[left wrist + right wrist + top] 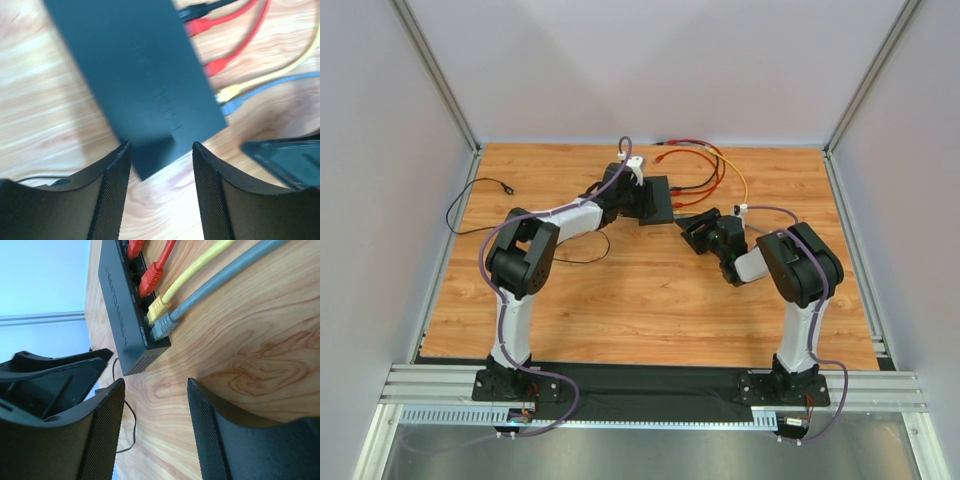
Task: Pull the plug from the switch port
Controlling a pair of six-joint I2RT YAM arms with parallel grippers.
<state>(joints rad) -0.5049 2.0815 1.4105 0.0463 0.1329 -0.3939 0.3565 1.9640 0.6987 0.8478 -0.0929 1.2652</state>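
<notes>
Nearest the bases, both arms reach inward over the orange-brown wood-grain table top (620,300) toward its 12 o'clock area. The right gripper (156,385) has its jaws spread with only bare wood between them. It stands off the socket face, at about 4 o'clock from the box in the overhead view. The left gripper (161,150) is also spread. Its ribbed black fingers (117,175) straddle one near corner of the small flat matte-black rectangular switch (140,75), with a gap visible on each side, so the box appears unclamped. The switch lies flat on the wood, sockets facing roughly 3 o'clock overhead. Seated in the row, from the near end: a grey plug (164,326), a yellow plug (159,306) touching it, then two red plugs (150,280). Their cables run off toward 1 o'clock. Beyond, at 9 o'clock, a thin black lead (480,190) lies loose. Risks, as judged:
- With the box not pinned, a pull on any plug would likely drag the whole switch along the table.
- The plugs sit so close that wide jaws may catch two at once.
- A plug with its latch not pressed would resist and strain the cable.
- The two grippers stand near each other, so a sideways approach could make them collide
</notes>
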